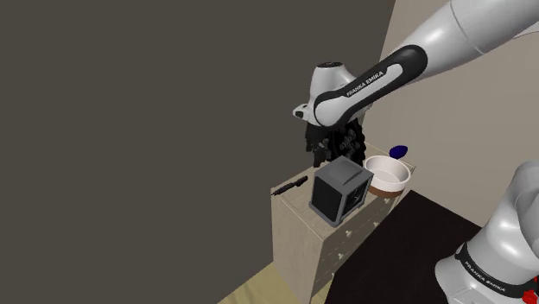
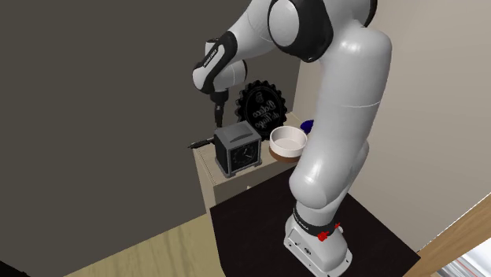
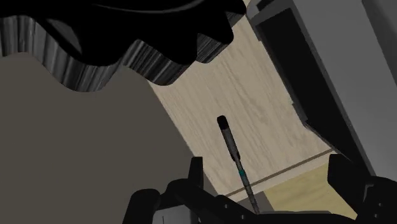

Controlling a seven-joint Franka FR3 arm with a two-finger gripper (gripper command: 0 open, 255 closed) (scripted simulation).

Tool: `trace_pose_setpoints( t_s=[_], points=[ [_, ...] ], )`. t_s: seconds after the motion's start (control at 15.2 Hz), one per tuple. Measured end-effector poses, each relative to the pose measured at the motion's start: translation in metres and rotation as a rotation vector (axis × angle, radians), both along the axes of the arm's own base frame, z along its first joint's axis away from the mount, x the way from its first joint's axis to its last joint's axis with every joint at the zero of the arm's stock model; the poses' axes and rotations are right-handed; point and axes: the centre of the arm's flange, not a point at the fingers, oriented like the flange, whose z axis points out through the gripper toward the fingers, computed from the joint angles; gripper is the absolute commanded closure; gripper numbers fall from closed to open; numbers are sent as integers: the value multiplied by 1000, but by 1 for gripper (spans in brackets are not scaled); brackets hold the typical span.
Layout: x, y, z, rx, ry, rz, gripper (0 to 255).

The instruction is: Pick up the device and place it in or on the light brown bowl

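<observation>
- Gripper [image 1: 332, 157]: all black, fingers standing well apart and clasping nothing. In the shoulder view it hangs at 12 o'clock of the device, above the cabinet top. In the second exterior view [image 2: 219, 121] it sits at 11 o'clock of the device.
- Fingers [image 3: 196, 170], wrist view: spread wide over bare cabinet wood. The pen lies below and between them, untouched.
- Device [image 1: 341, 192]: dark grey box with a round dial on one face, seen in the second exterior view [image 2: 238, 148]. It stands upright on the cabinet top, near the front edge. In the shoulder view it is at 8 o'clock of the bowl, just beside it. Its dark side shows beside the gripper in the wrist view [image 3: 305, 70].
- Bowl [image 1: 386, 175]: pale cream with a brown foot, standing on the cabinet top [image 2: 288, 142].
- Pen [image 1: 290, 185]: thin and black, lying flat at 9 o'clock of the device in the shoulder view [image 2: 201, 143] [image 3: 230, 143].
- Gear-shaped plaque [image 2: 263, 106]: black with pale lettering, upright behind the device and bowl [image 3: 159, 25].
- Blue object [image 1: 398, 152]: small, at 1 o'clock of the bowl in the shoulder view [image 2: 307, 124].
- Cabinet [image 1: 294, 233]: light wood, against a grey wall [image 2: 208, 179].
</observation>
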Motion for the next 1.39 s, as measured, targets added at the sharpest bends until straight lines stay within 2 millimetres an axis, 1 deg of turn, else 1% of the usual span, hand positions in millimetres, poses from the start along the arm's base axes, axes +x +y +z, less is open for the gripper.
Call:
trace_pose_setpoints(
  t_s=[0.13,0.4,0.46,0.59,0.92,1.06,1.39],
  points=[
    [14,13,-20,-9,-2,81,0],
    [33,42,-61,-25,-8,244,0],
    [35,48,-68,-27,-8,272,0],
    [39,50,-79,-29,-9,294,0],
    [40,51,-109,-30,-10,301,0],
    [40,52,-113,-30,-10,302,0],
    [41,51,-115,-30,-10,302,0]
  ],
)
